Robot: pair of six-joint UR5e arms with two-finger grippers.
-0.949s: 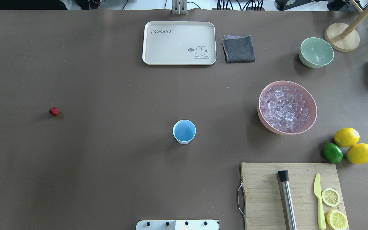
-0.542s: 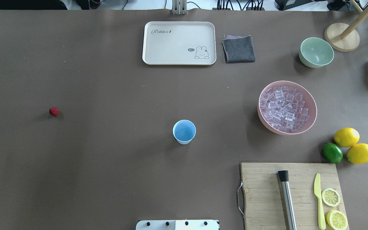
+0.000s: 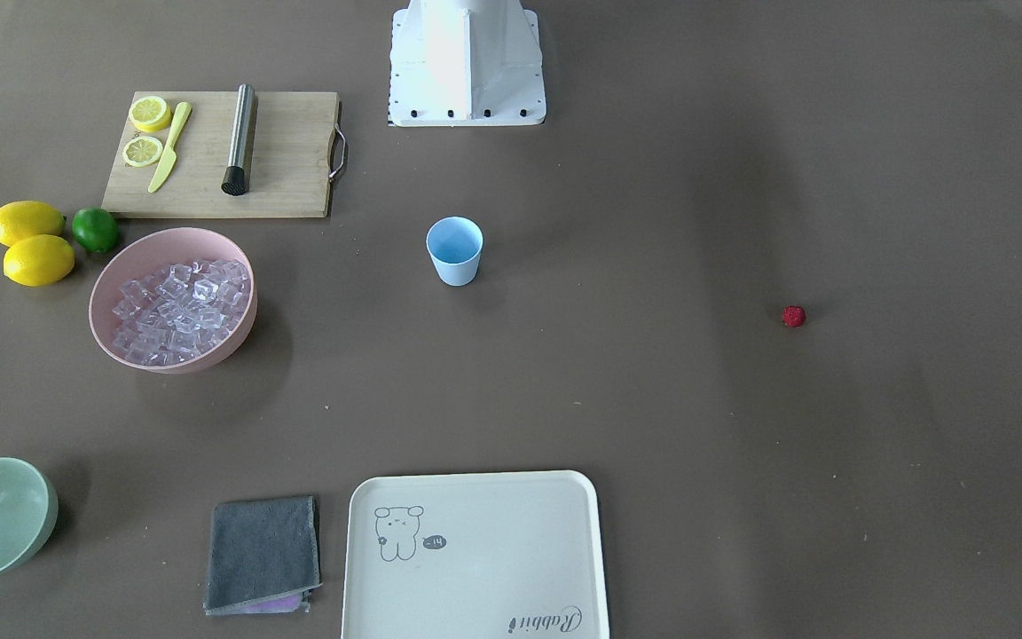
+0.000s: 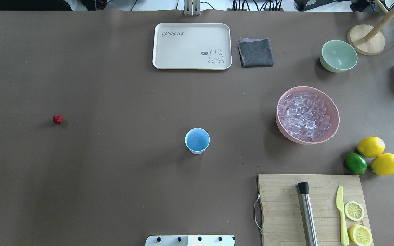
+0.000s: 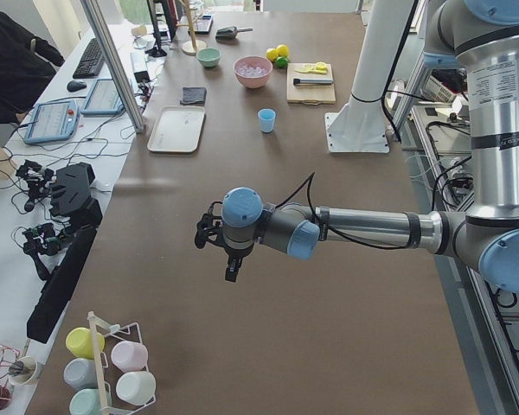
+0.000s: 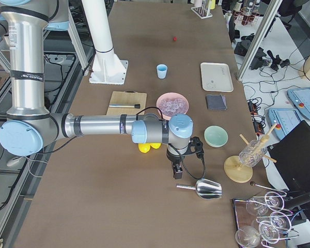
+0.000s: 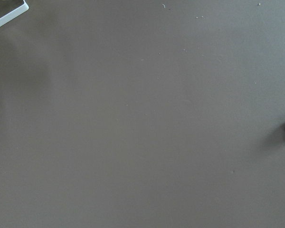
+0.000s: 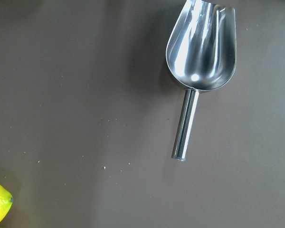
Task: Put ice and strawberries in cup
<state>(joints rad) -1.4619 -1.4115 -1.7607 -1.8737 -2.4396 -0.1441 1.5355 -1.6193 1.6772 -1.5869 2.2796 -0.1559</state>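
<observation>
1. Found the cup [image 4: 197,140] empty and upright near the middle of the table [image 4: 115,188], just ahead of the robot's base [image 4: 190,240]; judged no part of the task done.
2. Spotted the strawberry [image 4: 57,119] loose on the table, well apart at the cup's 9 o'clock in the overhead view, not yet picked up.
3. Noted the ice [image 4: 303,114] piled in the pink bowl [image 4: 337,119] at the cup's 2 o'clock, with none in the cup.
4. Judged both loads left to do, with a metal scoop [image 8: 202,52] lying untouched below the right wrist camera.
5. Could not tell whether the left claw [image 5: 232,268] or the right claw [image 6: 176,169] was open or closed, as the fingers were too small to read in the side views.
6. Caught only the strawberry's edge at 3 o'clock in the left wrist view; saw neither claw in the overhead view.
</observation>
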